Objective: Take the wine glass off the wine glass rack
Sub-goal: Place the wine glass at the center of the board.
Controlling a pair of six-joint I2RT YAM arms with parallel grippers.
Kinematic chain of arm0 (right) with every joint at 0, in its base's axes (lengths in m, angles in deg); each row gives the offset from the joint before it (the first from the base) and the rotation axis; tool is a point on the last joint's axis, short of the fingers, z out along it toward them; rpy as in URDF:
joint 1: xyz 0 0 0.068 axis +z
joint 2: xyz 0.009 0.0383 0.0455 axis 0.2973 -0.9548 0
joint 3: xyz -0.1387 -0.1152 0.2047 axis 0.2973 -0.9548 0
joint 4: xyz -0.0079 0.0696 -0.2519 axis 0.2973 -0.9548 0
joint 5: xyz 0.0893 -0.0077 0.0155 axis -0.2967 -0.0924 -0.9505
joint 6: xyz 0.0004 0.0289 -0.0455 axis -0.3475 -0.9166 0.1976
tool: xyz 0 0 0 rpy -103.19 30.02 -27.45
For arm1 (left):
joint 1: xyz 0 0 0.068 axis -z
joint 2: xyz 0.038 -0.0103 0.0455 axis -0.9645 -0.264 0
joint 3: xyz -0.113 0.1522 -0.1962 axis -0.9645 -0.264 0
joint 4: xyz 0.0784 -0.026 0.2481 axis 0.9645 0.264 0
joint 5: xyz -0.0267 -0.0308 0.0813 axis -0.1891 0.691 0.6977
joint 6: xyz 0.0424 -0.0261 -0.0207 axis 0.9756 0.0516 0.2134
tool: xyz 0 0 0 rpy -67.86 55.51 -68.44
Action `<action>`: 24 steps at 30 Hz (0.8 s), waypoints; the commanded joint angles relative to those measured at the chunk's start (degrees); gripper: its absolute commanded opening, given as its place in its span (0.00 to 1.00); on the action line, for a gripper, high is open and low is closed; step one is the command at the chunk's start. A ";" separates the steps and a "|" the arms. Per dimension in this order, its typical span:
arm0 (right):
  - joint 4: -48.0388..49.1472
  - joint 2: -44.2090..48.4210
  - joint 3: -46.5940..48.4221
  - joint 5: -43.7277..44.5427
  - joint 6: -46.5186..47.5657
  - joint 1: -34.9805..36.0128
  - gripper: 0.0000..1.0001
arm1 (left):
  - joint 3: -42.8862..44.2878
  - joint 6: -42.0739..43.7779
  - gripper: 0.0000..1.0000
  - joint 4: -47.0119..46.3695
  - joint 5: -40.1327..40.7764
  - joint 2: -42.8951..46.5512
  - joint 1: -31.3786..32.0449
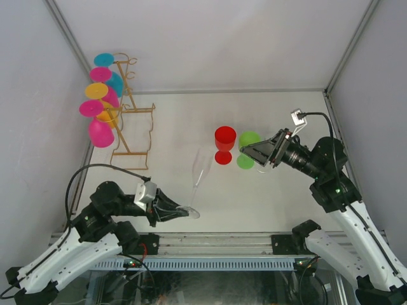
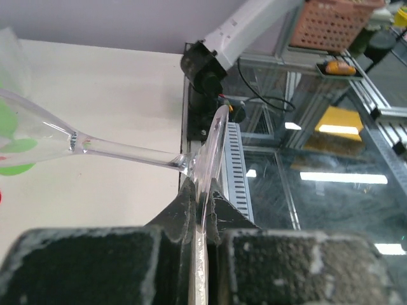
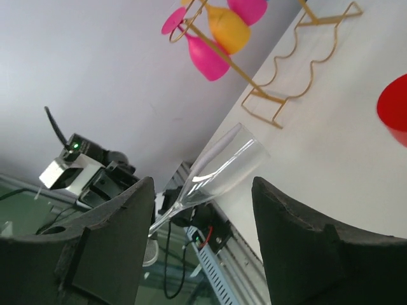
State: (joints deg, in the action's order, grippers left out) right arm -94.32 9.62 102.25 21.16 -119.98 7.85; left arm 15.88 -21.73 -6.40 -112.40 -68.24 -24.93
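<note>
The gold wire wine glass rack (image 1: pixel 131 121) stands at the far left with several coloured wine glasses (image 1: pixel 95 108) hanging from its hooks. It also shows in the right wrist view as the rack (image 3: pixel 287 68), with a pink glass (image 3: pixel 206 58) on it. My left gripper (image 1: pixel 183 213) is shut on the round foot (image 2: pixel 208 166) of a clear wine glass (image 1: pixel 200 171). That glass lies nearly level, its bowl pointing away from me. My right gripper (image 1: pixel 249 156) stands open beside a green glass (image 1: pixel 249 140) with nothing between its fingers (image 3: pixel 114 248).
A red glass (image 1: pixel 224 144) stands upright at mid-table, just left of the green one. The enclosure's walls run close behind the rack on the left. The table's near edge, with its metal rail (image 1: pixel 216 244), lies just below the left gripper.
</note>
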 commanded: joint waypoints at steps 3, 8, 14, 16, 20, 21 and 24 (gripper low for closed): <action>-1.58 -5.42 4.94 -12.54 -2.00 -1.06 0.63 | -3.03 7.46 0.00 -9.83 -12.58 -0.57 0.34; -7.13 -9.15 7.38 -15.32 3.05 -1.22 0.62 | -3.59 4.21 0.00 -15.64 -16.35 -2.21 1.55; -7.22 -11.42 7.52 -16.99 2.05 -1.63 0.62 | -3.39 4.37 0.00 -17.00 -17.11 -2.75 3.24; -6.33 -11.86 7.52 -19.01 1.43 -1.62 0.62 | -3.35 4.58 0.00 -16.71 -17.23 -2.80 3.24; -4.73 -13.42 7.52 -25.31 -0.58 -1.47 0.56 | -2.86 5.02 0.00 -15.66 -16.94 -2.75 3.26; -4.27 -13.65 7.52 -27.04 -0.75 -1.30 0.54 | -2.74 5.33 0.00 -15.23 -16.82 -2.69 3.24; -3.15 -14.36 7.52 -30.79 -0.82 -0.33 0.50 | -2.25 5.50 0.00 -15.12 -16.79 -2.79 3.24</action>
State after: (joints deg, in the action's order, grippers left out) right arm -101.42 -4.35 107.41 -2.23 -119.87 6.58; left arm 12.29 -17.82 -18.86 -128.55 -70.91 -21.98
